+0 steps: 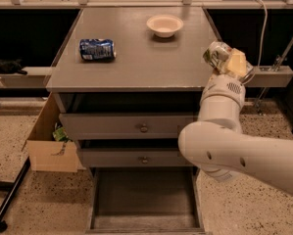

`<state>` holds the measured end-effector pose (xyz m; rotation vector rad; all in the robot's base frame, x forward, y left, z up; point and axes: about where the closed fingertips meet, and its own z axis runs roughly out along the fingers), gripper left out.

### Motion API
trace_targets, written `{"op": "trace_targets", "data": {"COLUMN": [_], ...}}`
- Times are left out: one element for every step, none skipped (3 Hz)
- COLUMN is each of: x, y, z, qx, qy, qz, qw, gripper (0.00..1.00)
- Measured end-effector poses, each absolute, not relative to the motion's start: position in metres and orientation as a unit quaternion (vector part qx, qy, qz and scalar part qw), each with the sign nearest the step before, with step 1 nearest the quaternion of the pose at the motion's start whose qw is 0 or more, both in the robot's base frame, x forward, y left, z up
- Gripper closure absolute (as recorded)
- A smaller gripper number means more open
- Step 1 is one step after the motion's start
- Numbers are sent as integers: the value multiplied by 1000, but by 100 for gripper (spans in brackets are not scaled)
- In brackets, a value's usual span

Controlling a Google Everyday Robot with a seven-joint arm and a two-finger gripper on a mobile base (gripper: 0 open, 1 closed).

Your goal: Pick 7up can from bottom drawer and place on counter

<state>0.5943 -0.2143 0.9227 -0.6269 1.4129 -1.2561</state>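
Gripping the 7up can [216,56], the end effector [225,58] sits at the right edge of the table [136,65], towards its near right corner. Its fingers are closed narrowly on the can, and a yellowish pad [237,62] presses against the can's right side. The can is green and white, tilted, with one silver end turned up and to the left. Whether the can touches the table top cannot be told; in this camera view it overlaps the table's right rim. The white arm [234,151] rises from the near right of the scene, and its thick elbow covers the right ends of the cabinet fronts.

A blue and white can [97,49] lies on its side on the left part of the table, well apart from the 7up can. A pale bowl [164,25] stands upright towards the far right of the table top.

Under the table, two knob-fronted drawers [131,126] are shut, one above the other. Below them the bottom drawer [143,199] is pulled out towards the camera, with its flat grey floor and low side walls showing.

To the left of the cabinet an open cardboard box [50,141] stands on the speckled floor [18,180], just beside the drawer fronts, with something green inside it. A grey rail [273,75] runs off to the right behind the end effector.
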Motion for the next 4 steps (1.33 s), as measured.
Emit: {"op": "trace_targets", "data": {"x": [604, 613, 619, 617], "y": [-203, -153, -103, -94], "z": [938, 958, 966, 970], "qx": [-256, -293, -346, -358], "qy": [600, 561, 503, 486], "qz": [-508, -497, -498, -502], "qw": [563, 593, 616, 620], "gripper": [100, 100, 100, 100]}}
